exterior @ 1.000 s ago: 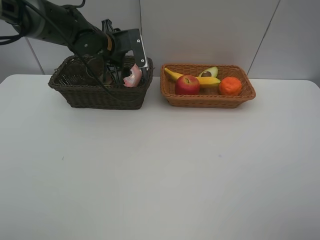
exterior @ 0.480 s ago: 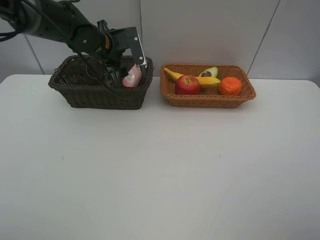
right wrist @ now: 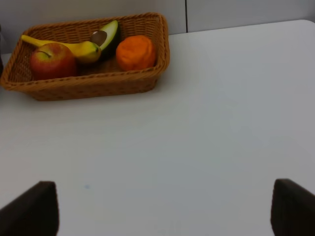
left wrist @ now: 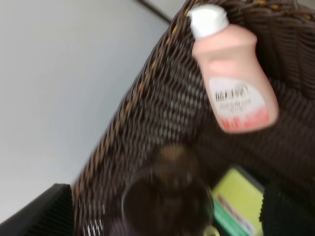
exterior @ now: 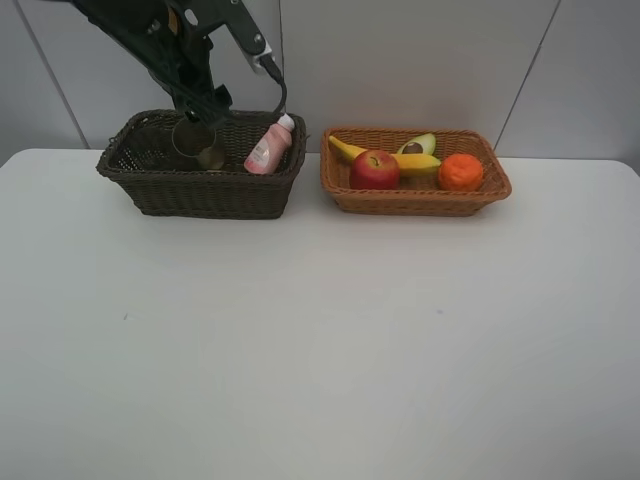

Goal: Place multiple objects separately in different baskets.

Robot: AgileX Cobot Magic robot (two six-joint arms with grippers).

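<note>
The dark brown basket [exterior: 200, 192] holds a pink bottle [exterior: 267, 149] leaning on its right wall, a brownish cup [exterior: 197, 141] and a small green-yellow box [left wrist: 241, 206]. My left gripper [exterior: 207, 103] hangs open just above this basket, holding nothing. The left wrist view looks down on the pink bottle [left wrist: 236, 83] and the cup [left wrist: 167, 196]. The tan basket [exterior: 415, 200] holds a banana [exterior: 345, 150], apple [exterior: 375, 170], avocado half [exterior: 418, 146] and tangerine [exterior: 460, 172]. My right gripper [right wrist: 161, 211] is open over bare table, short of the tan basket [right wrist: 88, 86].
The two baskets stand side by side at the back of the white table [exterior: 320, 340], close to the grey wall panels [exterior: 400, 60]. The left arm and its cable reach in over the dark basket from the upper left.
My left gripper has risen out of the dark basket and away from the pink bottle, which stays leaning on the basket's right wall. The fruit has not moved.
</note>
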